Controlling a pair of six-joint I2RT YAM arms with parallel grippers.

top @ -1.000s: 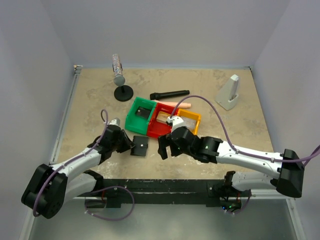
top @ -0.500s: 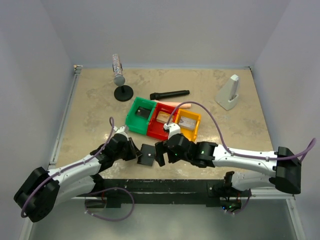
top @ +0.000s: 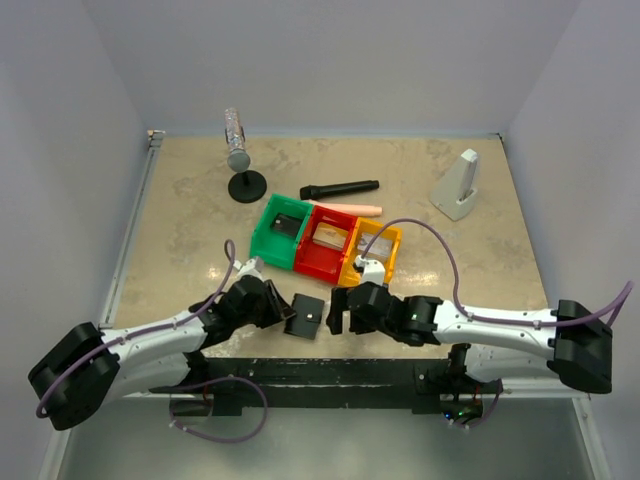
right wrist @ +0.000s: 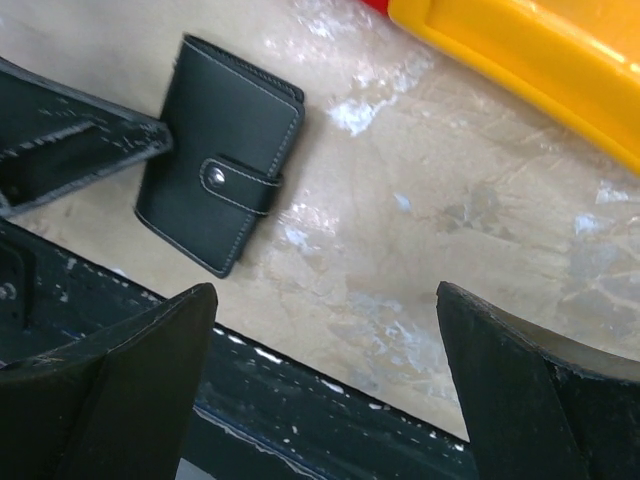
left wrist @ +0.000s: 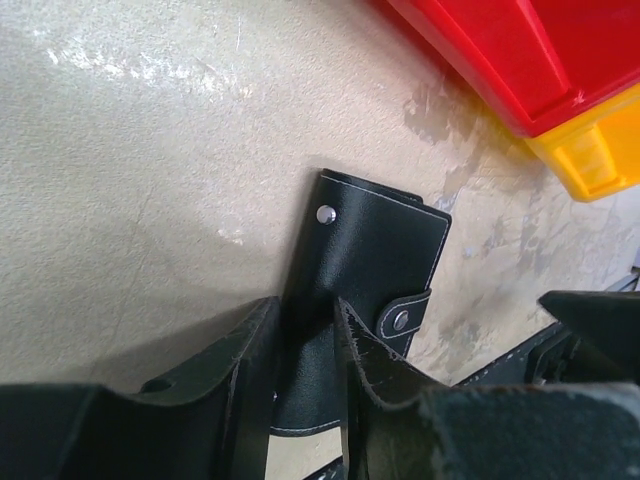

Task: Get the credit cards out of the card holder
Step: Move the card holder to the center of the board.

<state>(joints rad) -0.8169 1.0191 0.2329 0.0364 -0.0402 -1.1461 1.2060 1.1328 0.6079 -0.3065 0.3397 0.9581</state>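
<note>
- Beige mottled counter (top: 180, 230) from above: green bin (top: 266, 250), red bin (top: 316, 264) and yellow bin (top: 393, 246) in a row at mid-counter.
- Same view: closed card holder (top: 308, 314) just in front of the bins, close to the near edge, farther right and nearer that edge than a second ago.
- Left fingers (top: 283, 308) at its left side, carried rightward with it; right fingers (top: 338, 312) just beside its right side, also shifted right.
- Left wrist: left fingers (left wrist: 245, 380) slightly apart at the left edge of the card holder (left wrist: 375, 260), flat on the counter, tab snapped shut; corners of red bin (left wrist: 500, 50) and yellow bin (left wrist: 590, 150) beyond.
- Right wrist: right fingers (right wrist: 150, 370) spread wide apart above the counter; card holder (right wrist: 220, 150) at upper left, left fingers (right wrist: 80, 150) against its edge.
</note>
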